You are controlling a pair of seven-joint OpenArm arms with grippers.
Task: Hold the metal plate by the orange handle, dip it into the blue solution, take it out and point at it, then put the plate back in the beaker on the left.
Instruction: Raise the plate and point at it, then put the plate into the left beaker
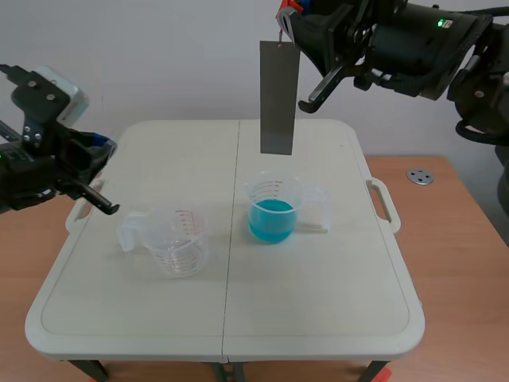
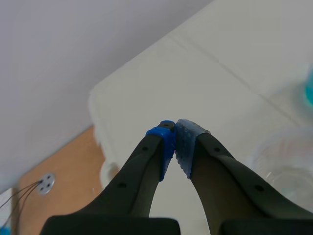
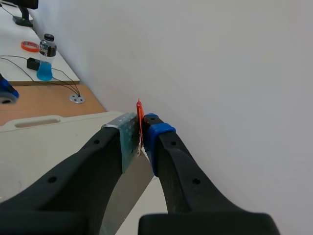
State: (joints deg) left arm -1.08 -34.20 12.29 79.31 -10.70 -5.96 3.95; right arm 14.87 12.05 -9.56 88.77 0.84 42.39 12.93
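Right pincer is clamped on the orange handle, its two pads pressed flat on either side of the small tab. It is raised high above the far half of the tabletop. From that tab the metal plate hangs straight down, a long grey strip clear of everything. Its lower edge is well above the beaker of blue solution, which stands just right of the tabletop's centre seam.

The plate looks thin, stiff and light, with a smooth face that gives little purchase, so the tab at its top end is the sensible place to hold it. Held only there, it is likely to swing if moved sharply. It is not much narrower than the beaker's mouth, so a skewed descent could knock the rim. The beaker looks like light clear plastic and would probably slide or tip.

An empty beaker stands left of the seam, near the middle, apart from the blue one. Left pincer hovers by the tabletop's left edge, pads together with nothing between them.
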